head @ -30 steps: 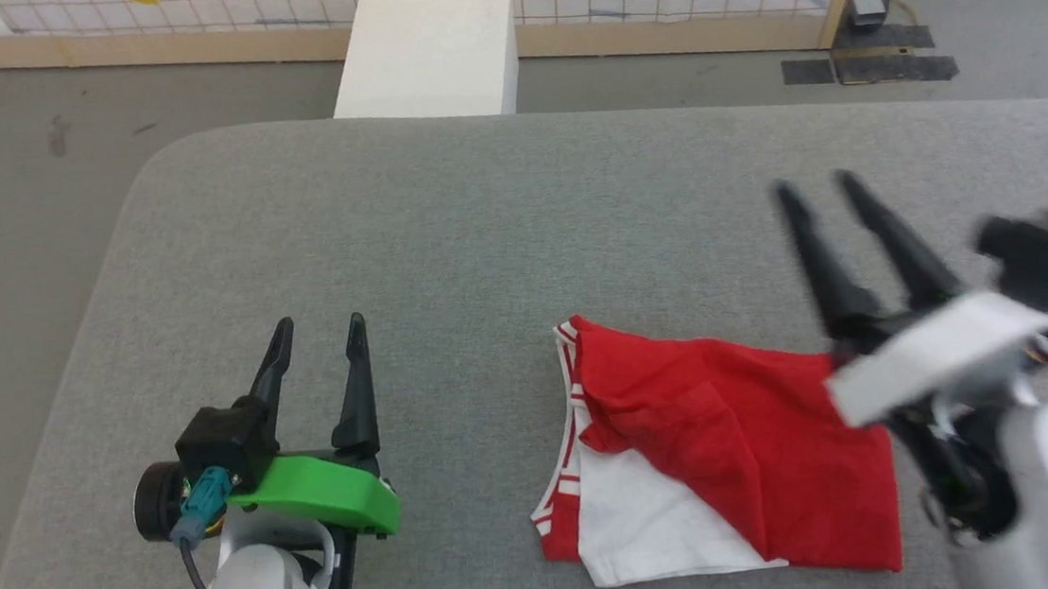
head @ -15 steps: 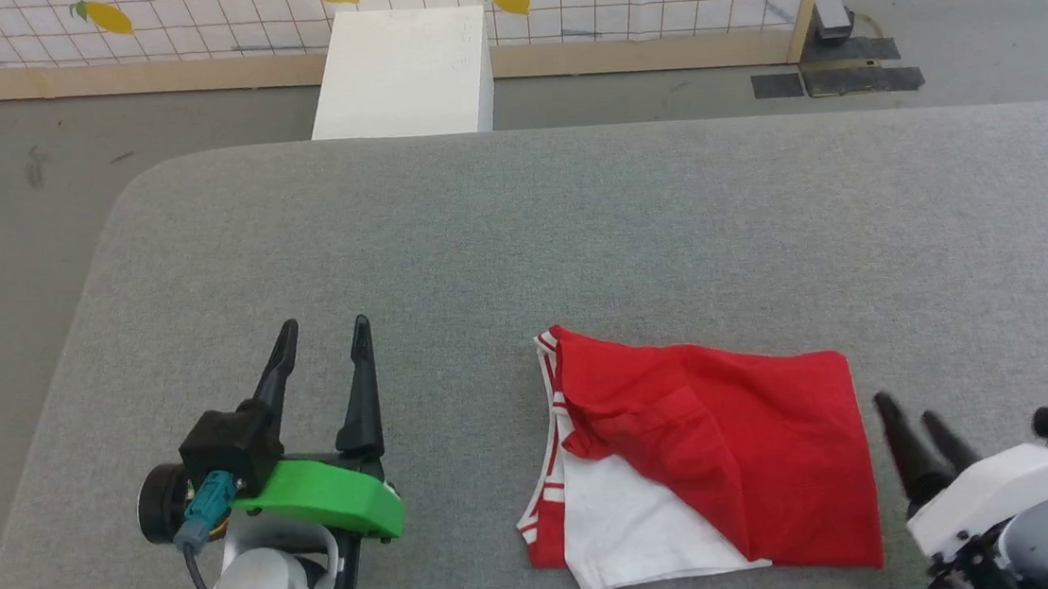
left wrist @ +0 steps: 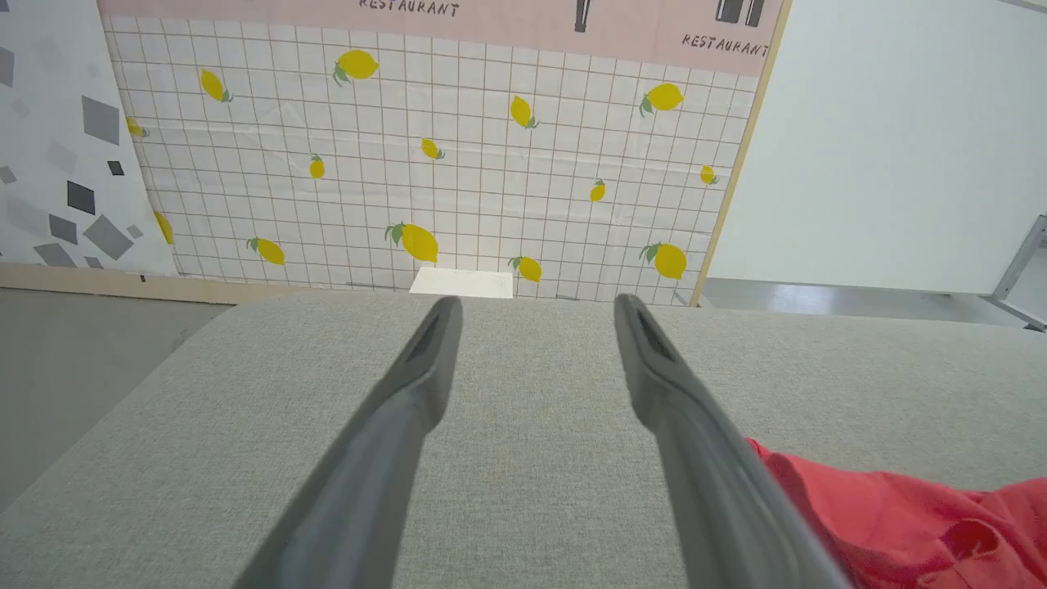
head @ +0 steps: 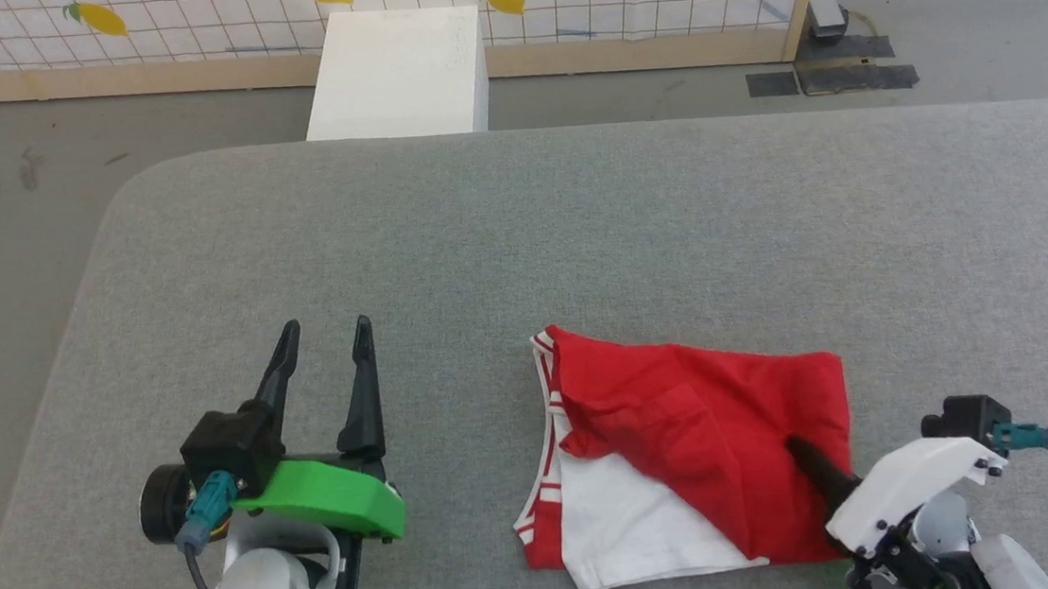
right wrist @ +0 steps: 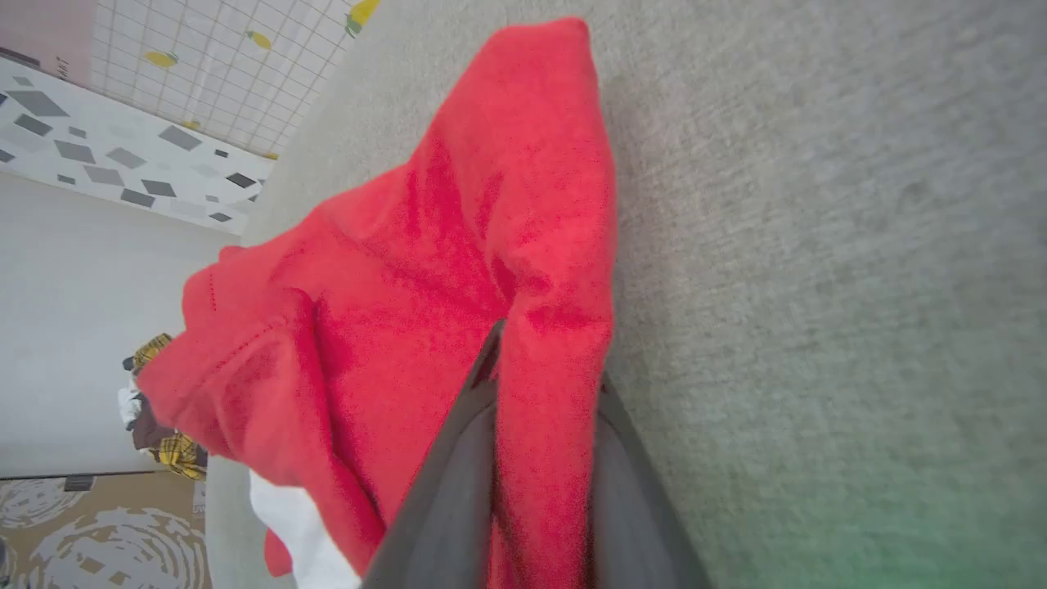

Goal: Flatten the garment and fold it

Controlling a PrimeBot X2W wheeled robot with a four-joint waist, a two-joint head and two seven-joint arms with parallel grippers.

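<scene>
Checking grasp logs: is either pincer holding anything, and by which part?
The right pincer pinches the garment by a red fold near its right edge; the left pincer is open, empty.

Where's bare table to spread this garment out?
The whole far half of the table, between the garment and the edge by the white box, is bare. So is the strip between the left tool and the garment. Crowded: the near right, where the right tool pinches the garment's edge.
</scene>
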